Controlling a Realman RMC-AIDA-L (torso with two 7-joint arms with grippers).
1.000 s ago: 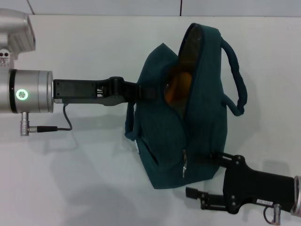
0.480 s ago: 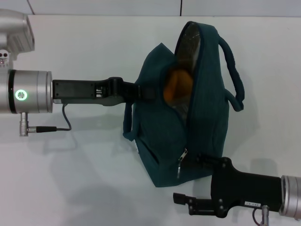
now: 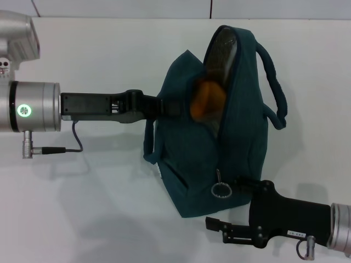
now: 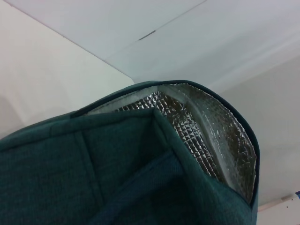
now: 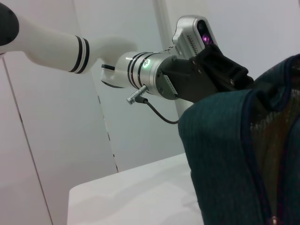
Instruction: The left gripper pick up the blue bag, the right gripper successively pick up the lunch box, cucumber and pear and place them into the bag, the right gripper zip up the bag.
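Observation:
The blue bag [image 3: 236,137] stands upright on the white table, its mouth open at the top. The orange-yellow pear [image 3: 205,101] shows inside the opening. My left gripper [image 3: 170,105] reaches in from the left and is shut on the bag's rim. The left wrist view shows the bag's fabric [image 4: 93,159] and its foil lining [image 4: 197,126]. My right gripper [image 3: 226,204] is open at the bag's near end, its upper finger beside the metal ring pull [image 3: 220,190]. The lunch box and cucumber are out of view.
The bag's loop handle [image 3: 274,82] arches to the right. A thin cable [image 3: 77,139] hangs from the left wrist. The table's far edge [image 3: 164,17] runs along the top. The right wrist view shows the bag [image 5: 220,154] and the left arm [image 5: 150,70] behind it.
My right gripper moved left along the bag's near end, then eased back right. The zipper pull swung out, so its ring now faces up. The left gripper has held still.

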